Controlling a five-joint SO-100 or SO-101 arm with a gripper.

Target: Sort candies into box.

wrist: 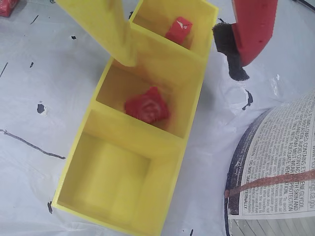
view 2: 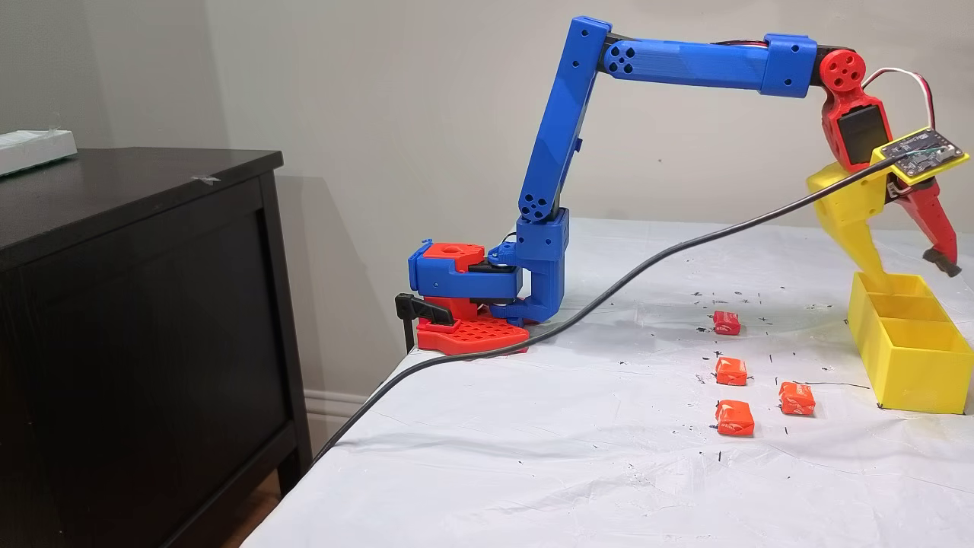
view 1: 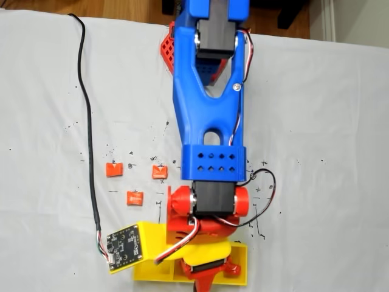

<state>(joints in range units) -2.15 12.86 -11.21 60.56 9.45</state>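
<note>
The yellow box (wrist: pixel 192 93) lies on the white sheet, its three compartments in a row. A red candy (wrist: pixel 147 105) rests in the middle compartment and another red candy (wrist: pixel 178 29) in the far one; the near compartment holds nothing. My gripper (wrist: pixel 182 66) hangs open and empty just above the box's far end, seen in a fixed view as gripper (view 2: pixel 909 266) over box (view 2: pixel 909 358). On the sheet beside the box lie three orange candies (view 2: pixel 731 371), (view 2: pixel 797 398), (view 2: pixel 735 418) and one red candy (view 2: pixel 727 323). Orange candies (view 1: pixel 113 169), (view 1: pixel 160 172), (view 1: pixel 134 198) show from above.
A black cable (view 2: pixel 609 285) runs across the sheet from the table's edge up to the wrist board (view 1: pixel 124 246). A cylinder with a printed label (wrist: pixel 278 162) stands right beside the box. The arm's base (view 2: pixel 464 304) is clamped at the table's edge, and a dark cabinet (view 2: pixel 137 304) stands beyond.
</note>
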